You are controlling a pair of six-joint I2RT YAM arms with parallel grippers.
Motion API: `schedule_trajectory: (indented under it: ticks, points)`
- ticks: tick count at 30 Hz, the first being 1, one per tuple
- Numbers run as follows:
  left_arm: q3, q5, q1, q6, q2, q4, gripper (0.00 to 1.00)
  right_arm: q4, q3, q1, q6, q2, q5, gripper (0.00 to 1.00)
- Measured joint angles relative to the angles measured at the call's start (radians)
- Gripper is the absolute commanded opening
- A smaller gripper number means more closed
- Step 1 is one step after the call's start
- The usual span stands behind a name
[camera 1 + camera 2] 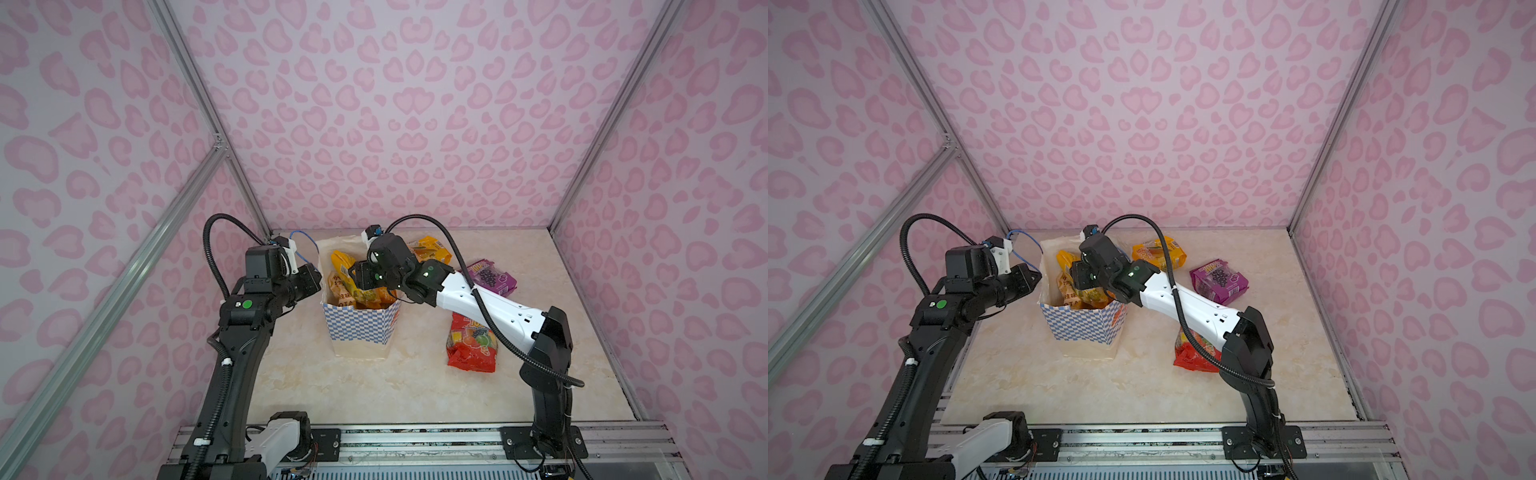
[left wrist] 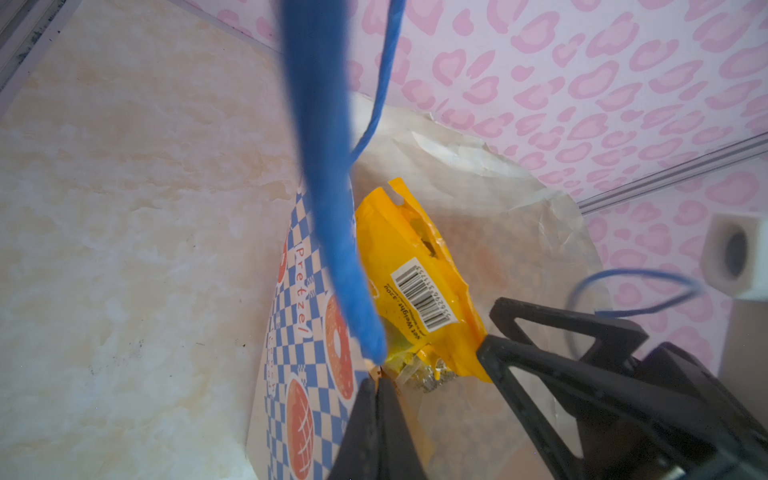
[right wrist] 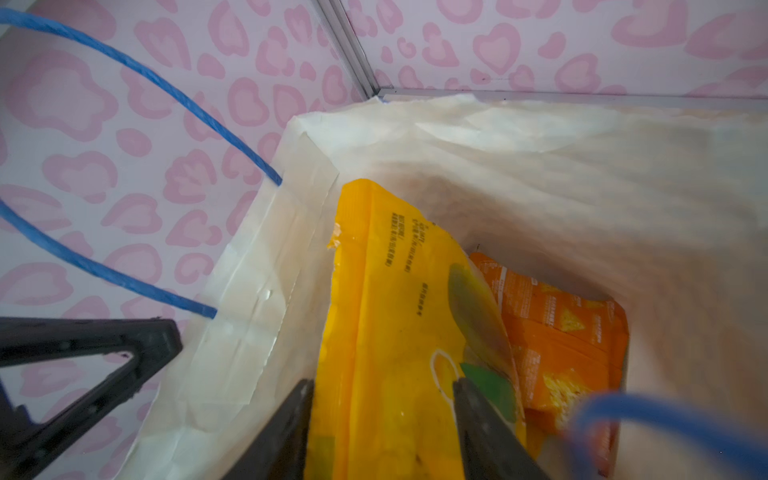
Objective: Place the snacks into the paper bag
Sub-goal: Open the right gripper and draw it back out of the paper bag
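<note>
The paper bag (image 1: 357, 324) stands open at the back middle of the table, its checkered band facing me. My left gripper (image 2: 376, 380) is shut on the bag's left rim, right beside a blue cord handle (image 2: 328, 187). My right gripper (image 3: 383, 384) hangs in the bag's mouth, open, and a yellow packet (image 3: 399, 291) stands on end between and below its fingers. An orange packet (image 3: 561, 332) lies deeper inside. In both top views a tan chip bag (image 1: 340, 289) shows in the bag. Outside lie an orange-yellow packet (image 1: 432, 247), a purple one (image 1: 492, 276) and a red one (image 1: 471, 349).
Pink heart-patterned walls with metal frame posts (image 1: 245, 178) close in three sides. The right arm's white link (image 1: 482, 303) stretches over the red packet. A metal rail (image 1: 415, 440) with both arm bases runs along the front edge. Bare marble table (image 1: 353, 395) lies in front of the bag.
</note>
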Motion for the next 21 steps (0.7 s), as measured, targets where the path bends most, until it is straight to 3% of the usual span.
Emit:
schedule_trajectory:
  ticks: [7, 11, 14, 21]
  points:
    - [0.003, -0.001, 0.000, 0.001, 0.002, -0.002, 0.06, -0.054, 0.229, 0.002, -0.107, -0.055, -0.021, 0.90]
    - [0.003, -0.001, 0.000, 0.005, -0.004, -0.003, 0.06, -0.081, 0.214, -0.018, -0.149, -0.145, -0.012, 0.96]
    - [0.005, 0.000, 0.000, 0.007, -0.006, -0.003, 0.07, -0.088, 0.058, -0.076, -0.150, -0.270, 0.031, 0.97]
    - [0.007, 0.004, 0.000, 0.008, -0.005, -0.003, 0.07, -0.093, -0.587, -0.342, -0.016, -0.737, 0.157, 0.97]
